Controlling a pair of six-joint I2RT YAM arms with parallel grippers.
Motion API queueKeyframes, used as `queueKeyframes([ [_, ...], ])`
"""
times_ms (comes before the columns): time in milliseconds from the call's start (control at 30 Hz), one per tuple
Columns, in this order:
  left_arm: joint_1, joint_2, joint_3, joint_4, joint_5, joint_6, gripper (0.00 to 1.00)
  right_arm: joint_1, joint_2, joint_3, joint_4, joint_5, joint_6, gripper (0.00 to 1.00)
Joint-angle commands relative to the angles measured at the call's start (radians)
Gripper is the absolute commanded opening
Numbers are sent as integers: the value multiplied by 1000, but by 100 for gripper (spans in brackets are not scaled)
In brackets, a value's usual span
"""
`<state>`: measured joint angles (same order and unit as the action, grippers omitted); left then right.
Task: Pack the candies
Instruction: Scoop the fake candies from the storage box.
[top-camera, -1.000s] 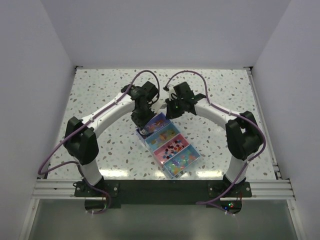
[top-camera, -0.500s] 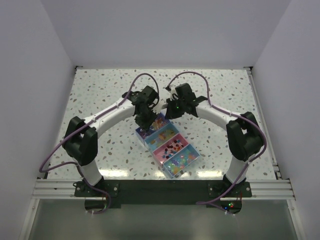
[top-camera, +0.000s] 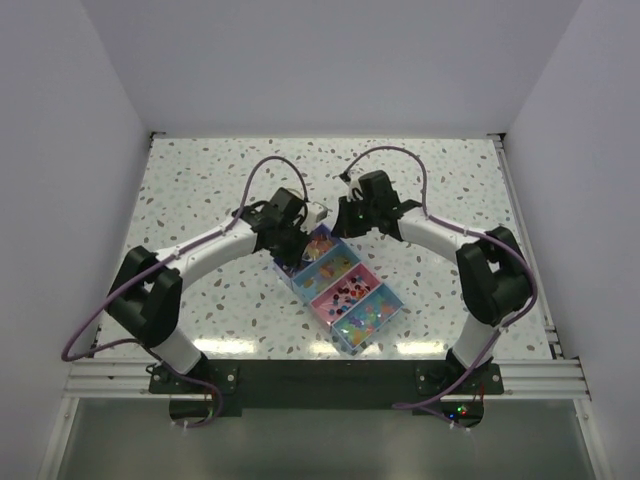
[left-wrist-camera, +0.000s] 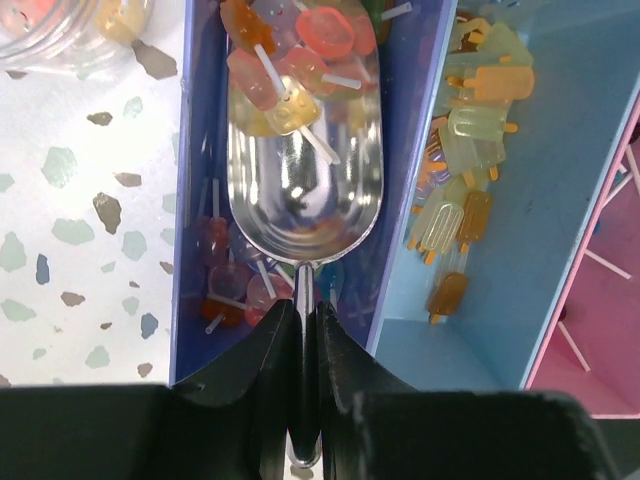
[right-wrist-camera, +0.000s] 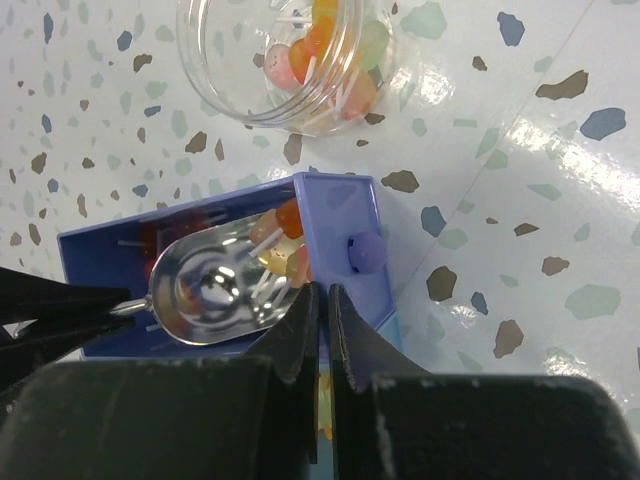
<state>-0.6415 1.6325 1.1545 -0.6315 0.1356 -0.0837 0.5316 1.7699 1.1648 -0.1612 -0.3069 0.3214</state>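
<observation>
While your left gripper (left-wrist-camera: 303, 322) pinches the thin handle of the shiny metal scoop (left-wrist-camera: 303, 190), the task looks to me barely past its start. You have the scoop lying in the purple plastic end compartment (left-wrist-camera: 190, 150), with roughly half a dozen small orange, red and yellow stick candies (left-wrist-camera: 300, 50) piled at its front. More of them lie loose under and around it.

Your right gripper (right-wrist-camera: 320, 300) has its fingers pressed together on the rim of that compartment's knobbed end wall. Just beyond stands the small clear round jar (right-wrist-camera: 230, 108), open, with only a handful of candies at its bottom, so most of the filling is left.

Count one scoop, one jar, and one long box (top-camera: 343, 347) of four compartments: purple, light blue, pink, light blue. The light blue compartment (left-wrist-camera: 560, 200) beside the purple one holds a dozen or so pale ice-lolly-shaped sweets (left-wrist-camera: 470, 150).
</observation>
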Motion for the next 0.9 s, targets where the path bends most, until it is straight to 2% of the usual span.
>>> queueKeyframes([
  [0, -18, -23, -96, 380, 42, -50, 0, -7, 7, -57, 20, -17, 44, 0],
  [167, -15, -132, -266, 541, 7, -50, 0, -47, -18, -85, 11, 2, 10, 0],
  [333, -14, -223, -355, 660, 13, -41, 0, -47, -23, -102, 14, -1, 1, 0],
  [667, -14, -356, -460, 725, -17, 7, 0, -56, -20, -108, 2, 29, -25, 0],
  [867, -15, -378, -499, 756, -7, 15, 0, -59, -15, -108, 3, 31, -28, 0],
])
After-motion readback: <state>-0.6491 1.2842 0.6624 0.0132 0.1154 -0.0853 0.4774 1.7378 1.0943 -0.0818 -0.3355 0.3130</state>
